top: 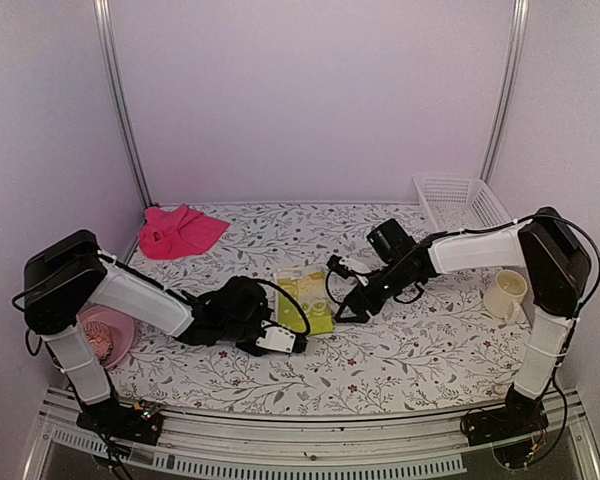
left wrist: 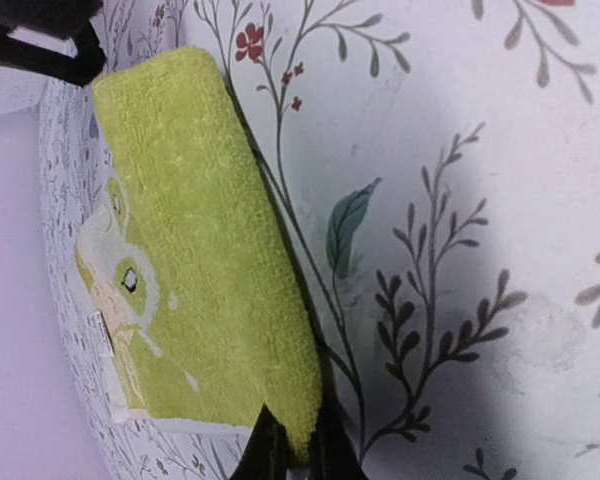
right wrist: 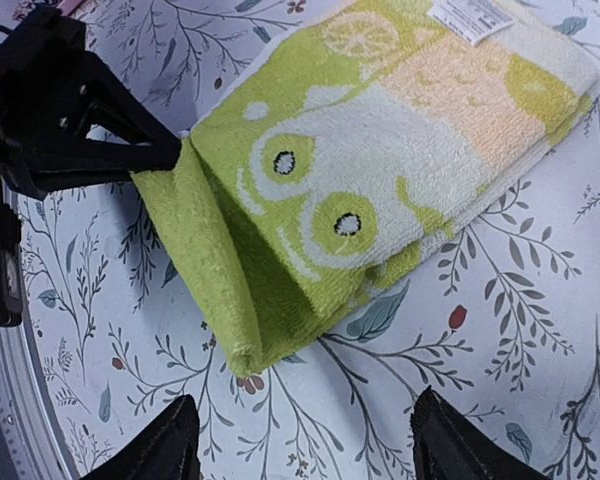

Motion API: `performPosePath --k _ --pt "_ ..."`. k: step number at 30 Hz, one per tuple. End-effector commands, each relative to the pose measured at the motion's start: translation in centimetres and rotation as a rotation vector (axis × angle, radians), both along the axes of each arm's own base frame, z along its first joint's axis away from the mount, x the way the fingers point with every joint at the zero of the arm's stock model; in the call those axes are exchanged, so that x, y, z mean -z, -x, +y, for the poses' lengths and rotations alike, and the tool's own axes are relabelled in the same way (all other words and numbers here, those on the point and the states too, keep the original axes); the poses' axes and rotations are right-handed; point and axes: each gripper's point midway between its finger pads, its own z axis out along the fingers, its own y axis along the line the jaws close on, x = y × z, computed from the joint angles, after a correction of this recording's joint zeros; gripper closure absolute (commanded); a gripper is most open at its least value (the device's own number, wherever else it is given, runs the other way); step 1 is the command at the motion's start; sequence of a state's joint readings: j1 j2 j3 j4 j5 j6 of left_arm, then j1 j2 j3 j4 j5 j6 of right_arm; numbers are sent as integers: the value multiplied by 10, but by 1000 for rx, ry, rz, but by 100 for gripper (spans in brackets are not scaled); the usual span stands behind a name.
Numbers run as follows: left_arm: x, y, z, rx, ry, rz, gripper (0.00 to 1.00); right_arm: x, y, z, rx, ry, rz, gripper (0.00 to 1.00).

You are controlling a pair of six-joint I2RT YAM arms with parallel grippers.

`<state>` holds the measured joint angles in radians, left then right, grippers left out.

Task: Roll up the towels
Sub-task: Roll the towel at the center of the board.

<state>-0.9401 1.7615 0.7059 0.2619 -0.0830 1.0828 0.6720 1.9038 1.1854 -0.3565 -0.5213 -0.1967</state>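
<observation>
Towels of soft cloth are the job, and two are in view. The yellow-green terry towel (top: 307, 298), folded into a flat oblong, lies in the middle of the flower-printed tabletop (top: 430, 350) between the two arms. The bright pink cloth towel (top: 180, 230) sits crumpled at the far left, well apart from both arms.

The left hand (right wrist: 175, 155) is closed tight on the near short edge of the yellow-green one. It pinches one corner and lifts it, so the end layer stands up as a loose flap over the flat part. The right hand (right wrist: 305, 450) hovers just above that same end with its fingers spread wide and nothing between them; it touches no cloth.

From the way the flap sags, this towel looks light, limp and thick-piled (grippy rather than slippery, and in no way fragile). It will probably not keep a shape on its own. A flap let go would likely flop back, and a pull at one corner alone would skew the edge. The best hold seems to be the short edge at both corners, pinching through every layer so the roll starts straight. The free corner of the lifted flap, just beside the open right hand, looks like the place for it to take hold.
</observation>
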Motion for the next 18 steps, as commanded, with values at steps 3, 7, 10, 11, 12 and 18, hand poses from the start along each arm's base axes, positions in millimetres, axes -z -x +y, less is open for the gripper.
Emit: performPosePath --k 3,7,10,11,12,18 --pt "25 22 18 -36 -84 248 100 -32 29 5 -164 -68 -379 20" --pt "24 23 17 -47 -74 311 100 -36 56 14 -303 -97 -576 19" --pt "24 23 17 -58 -70 363 100 -31 67 21 -414 -59 -754 18" --pt "25 23 19 -61 -71 379 100 -30 67 22 -427 -53 -787 18" --pt "24 24 19 -60 -69 398 100 -30 65 24 -439 -44 -819 19" --pt "22 21 21 -72 -64 506 100 -14 54 33 -468 47 -931 22"
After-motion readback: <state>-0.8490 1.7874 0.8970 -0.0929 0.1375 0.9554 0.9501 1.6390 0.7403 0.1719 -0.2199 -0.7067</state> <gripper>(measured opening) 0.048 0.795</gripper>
